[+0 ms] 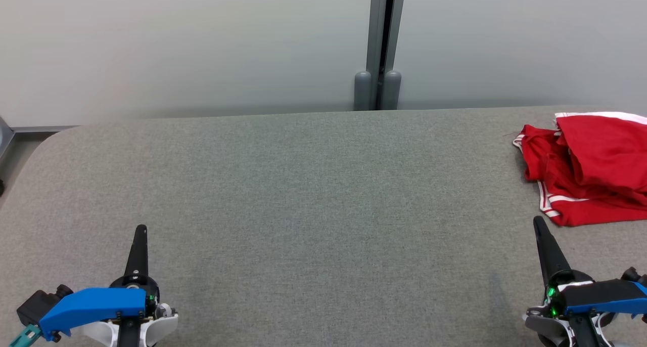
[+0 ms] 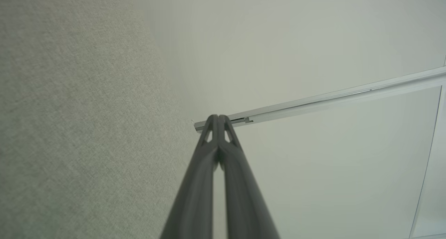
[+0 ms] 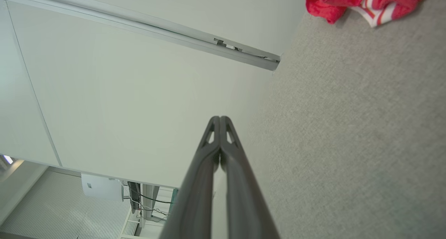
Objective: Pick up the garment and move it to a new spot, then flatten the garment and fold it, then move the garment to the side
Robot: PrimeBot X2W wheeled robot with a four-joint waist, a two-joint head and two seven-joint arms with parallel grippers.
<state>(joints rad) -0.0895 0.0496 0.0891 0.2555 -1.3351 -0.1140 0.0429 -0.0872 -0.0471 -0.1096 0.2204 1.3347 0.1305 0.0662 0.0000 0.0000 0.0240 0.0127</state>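
"Judging the step in hand comes first. Can we fix it?" (A)

"Not firmly. The garment (image 1: 591, 170) lies at the far right of the grey table (image 1: 303, 185), partly past the head view's right edge. That fits two stages: a heap waiting at the side to be fetched, or a bundle set aside after a fold. I enter no move that suits one reading alone." (B)

"Grippers?" (A)

"Left gripper (image 1: 141, 229) is at low left and right gripper (image 1: 537, 220) at low right, both over the table. Both are pressed together with nothing between them (each wrist view shows its two fingers (image 2: 207, 155) meeting at the tip). The right one is near the garment's near edge but apart from it." (B)

"So what counts as doing it well?" (A)

"At either stage, read the cloth. My judgement is that it is limp and loosely stacked, so a pinch on one layer would likely drag the rest open. The striped hem is the clearest edge." (B)

"Appearance?" (A)

"Red, with white stripes along a hem and a white band at the far side. It is doubled over itself and rumpled, its edges are not lined up, and the left part is bunched. Not flat." (B)
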